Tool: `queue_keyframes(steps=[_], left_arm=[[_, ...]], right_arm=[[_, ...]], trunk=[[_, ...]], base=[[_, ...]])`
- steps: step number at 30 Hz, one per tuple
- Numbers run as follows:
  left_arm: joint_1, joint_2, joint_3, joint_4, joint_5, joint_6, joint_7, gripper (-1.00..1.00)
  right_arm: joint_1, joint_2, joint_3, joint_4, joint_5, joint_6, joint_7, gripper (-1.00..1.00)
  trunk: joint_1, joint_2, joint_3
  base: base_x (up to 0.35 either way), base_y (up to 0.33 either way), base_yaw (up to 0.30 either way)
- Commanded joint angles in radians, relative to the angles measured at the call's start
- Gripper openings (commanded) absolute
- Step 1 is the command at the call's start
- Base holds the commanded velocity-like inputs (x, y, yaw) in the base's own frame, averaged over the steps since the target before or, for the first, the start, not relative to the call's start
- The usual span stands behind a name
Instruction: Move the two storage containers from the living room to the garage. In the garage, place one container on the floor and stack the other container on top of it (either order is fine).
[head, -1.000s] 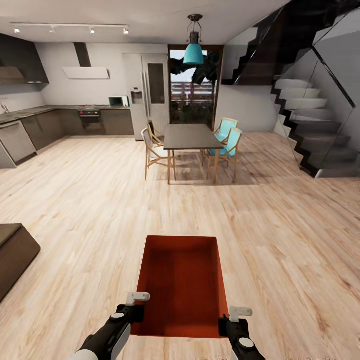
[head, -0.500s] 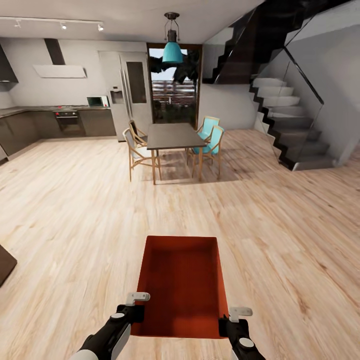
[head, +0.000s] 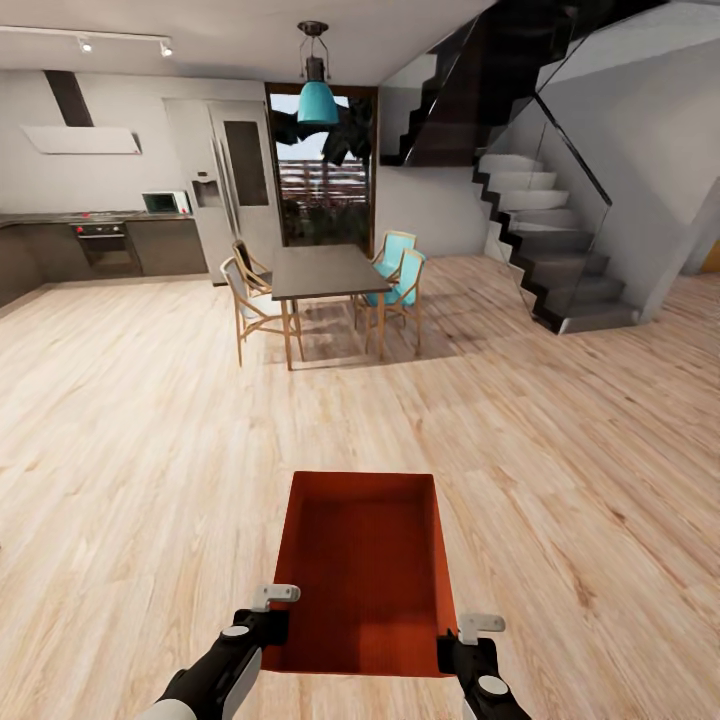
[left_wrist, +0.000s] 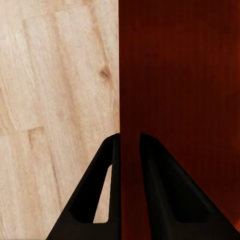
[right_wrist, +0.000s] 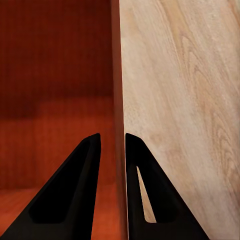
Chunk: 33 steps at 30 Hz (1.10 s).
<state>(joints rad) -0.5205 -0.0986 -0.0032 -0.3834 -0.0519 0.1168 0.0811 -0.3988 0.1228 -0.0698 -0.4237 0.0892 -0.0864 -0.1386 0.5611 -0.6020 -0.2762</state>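
An orange-red storage container is held level in front of me over light wood plank flooring, open top up. My left gripper is shut on its left wall near the corner closest to me, and my right gripper is shut on its right wall. In the left wrist view the two dark fingers straddle the thin wall of the container. The right wrist view shows the same: fingers pinching the wall, the ribbed inside of the container on one side and floor on the other.
Ahead stands a dark dining table with wooden and teal chairs. A staircase with a glass rail rises at the right. Kitchen counters and a fridge line the far left wall. Open plank floor lies between.
The whole view has swung to the right: table, kitchen and stairs slid left in the picture and the dark furniture at the left edge left view. Both grippers and the container hold the same pose.
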Motion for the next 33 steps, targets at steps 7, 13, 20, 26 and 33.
queue_keyframes(steps=[7, 13, 20, 26, 33], left_arm=[[-0.001, -0.016, -0.009, -0.005, 0.001, 0.007, -0.001, -1.0], [-0.001, -0.016, -0.009, -0.005, 0.001, 0.007, -0.001, -1.0], [-0.001, -0.016, -0.009, -0.005, 0.001, 0.007, -0.001, -1.0], [-0.001, -0.016, -0.009, -0.005, 0.001, 0.009, -0.001, -1.0], [-0.001, -0.015, -0.009, -0.005, 0.001, 0.008, -0.001, -1.0]], right_arm=[[0.0, 0.001, -0.005, 0.004, 0.003, 0.046, -0.001, -1.0], [0.0, 0.001, -0.005, 0.004, 0.003, 0.046, -0.001, -1.0], [0.0, 0.001, -0.005, 0.003, 0.003, 0.046, -0.001, -1.0], [0.0, 0.0, -0.005, 0.003, 0.003, 0.046, -0.001, -1.0], [0.0, 0.0, -0.005, 0.003, 0.003, 0.046, -0.001, -1.0]], trunk=[[0.0, -0.001, -0.001], [0.0, -0.001, -0.001], [0.0, -0.001, -0.001], [0.0, -0.001, -0.001], [0.0, -0.001, -0.001]], base=[[0.0, 0.0, -0.003], [0.0, 0.0, 0.0], [0.0, 0.0, 0.0], [0.006, 0.0, 0.0], [0.226, 0.0, 0.0]])
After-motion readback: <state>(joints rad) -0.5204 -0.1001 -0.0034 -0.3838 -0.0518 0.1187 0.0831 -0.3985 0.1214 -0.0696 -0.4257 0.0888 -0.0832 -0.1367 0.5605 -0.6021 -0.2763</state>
